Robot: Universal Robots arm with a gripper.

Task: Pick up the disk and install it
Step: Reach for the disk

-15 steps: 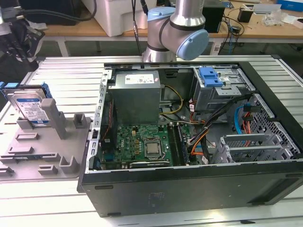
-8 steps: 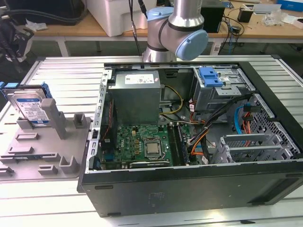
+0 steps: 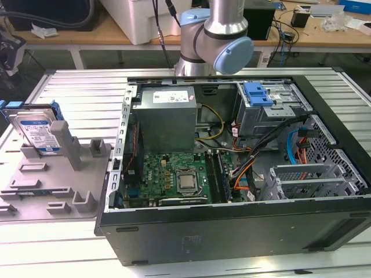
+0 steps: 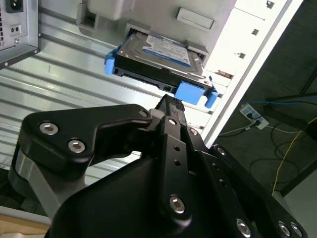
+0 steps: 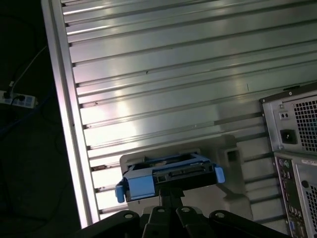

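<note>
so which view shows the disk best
The second wrist view: the disk is close, with its label face and blue bracket showing. The exterior view shows it standing in a grey holder at the exterior view's left. The first wrist view shows one end, edge-on.

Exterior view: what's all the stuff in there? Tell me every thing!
disk: one, silver, blue-edged, propped in the holder, exterior view's left
holder: one, grey, on the table beside the computer case
computer case: one, black, open, middle of table
power supply: one, grey, inside the case
circuit board: one, green, inside the case
drive cage: one, silver with blue latch, inside the case
table: one, silver, ribbed
robot arm: one, silver and pale blue, behind the case
tool: one, black, apart from the disk in the second wrist view
</note>
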